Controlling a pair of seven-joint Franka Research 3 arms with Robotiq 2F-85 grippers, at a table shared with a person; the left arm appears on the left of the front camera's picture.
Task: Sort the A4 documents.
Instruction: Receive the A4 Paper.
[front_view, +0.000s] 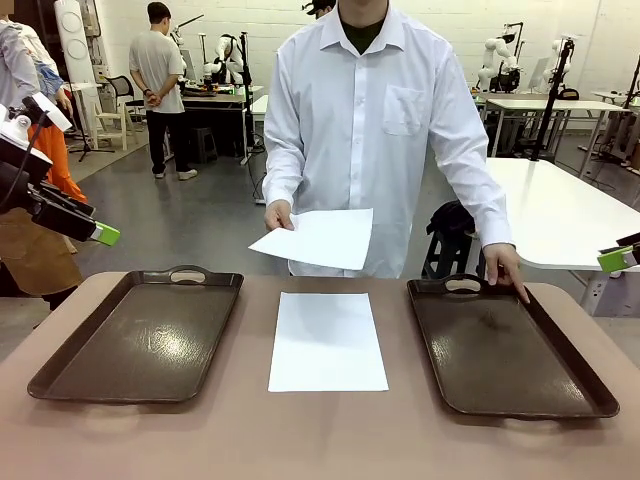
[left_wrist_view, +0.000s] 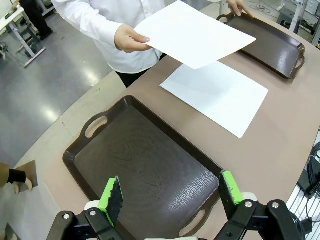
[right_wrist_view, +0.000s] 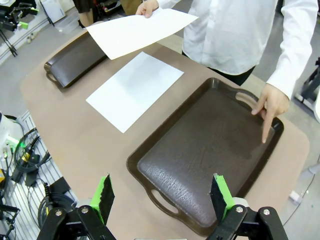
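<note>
A: Desk (front_view: 320, 440) first: looks barely begun. Straight ahead of the left jaws, the left tray (left_wrist_view: 145, 165), bare. Straight ahead of the right jaws, the right tray (right_wrist_view: 200, 160), bare as well.

B: Agreed. Leaves every A4 sheet to be placed, judging by that. Midway between the two sets of jaws and well ahead of both, the flat sheet (front_view: 327, 340) on the desk, in neither tray. Beyond it, farther again from the jaws, the held sheet (front_view: 318, 238), up in the air, pinched at one edge by the person's hand (front_view: 279, 214).

A: And the jaws?

B: Released on both sides, green pads (left_wrist_view: 114, 200) wide apart, grasping nothing, touching nothing.

A: Anything told by one view and not another?

B: From the right wrist, the person's other hand (right_wrist_view: 270, 102) with a finger laid inside the right tray's far end, perhaps pointing there; from the front, reads as a hand resting on the rim. From the front, a plain gap between held sheet and flat sheet, harder to judge from either wrist.
</note>
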